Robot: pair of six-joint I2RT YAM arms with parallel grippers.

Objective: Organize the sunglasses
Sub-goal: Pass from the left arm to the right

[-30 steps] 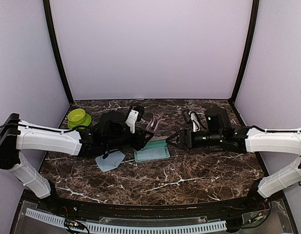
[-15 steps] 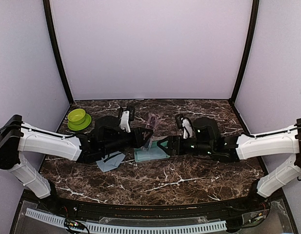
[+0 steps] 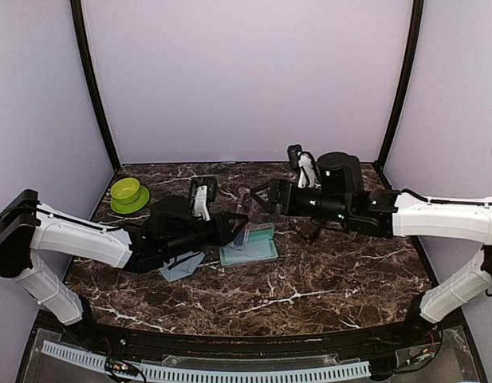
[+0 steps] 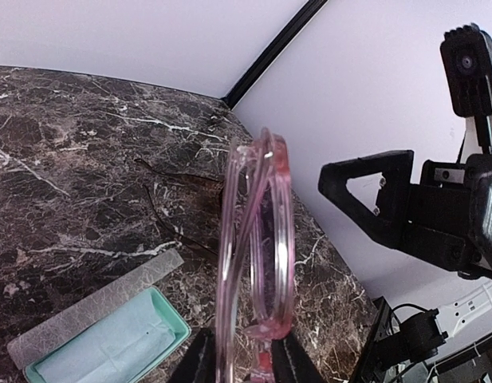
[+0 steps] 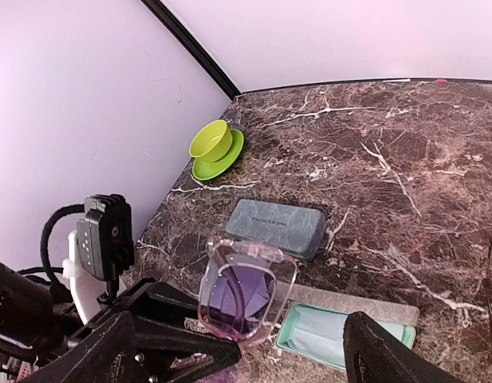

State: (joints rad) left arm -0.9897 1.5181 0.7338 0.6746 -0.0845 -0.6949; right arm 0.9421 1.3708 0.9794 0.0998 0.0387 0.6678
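One narrow pinch at the bottom edge is carrying the pink sunglasses (image 4: 257, 255), so you are risking a slip or a twist. The left pincer (image 4: 242, 365) is clamping only the low rim of the folded frame, which is standing upright and tall above the jaws. The right pincer (image 3: 268, 196) is hanging just beyond the glasses with its jaws wide apart and nothing between them. A sideways nudge from it could be levering the frame out of that hold. You are holding the pair up off the table (image 4: 62, 159), close by the open mint case (image 4: 110, 343) but not inside it, so a drop could be striking the case's edge or the stone. The dark sunglasses (image 4: 170, 199) are lying flat on the table farther back, apart from both pincers.
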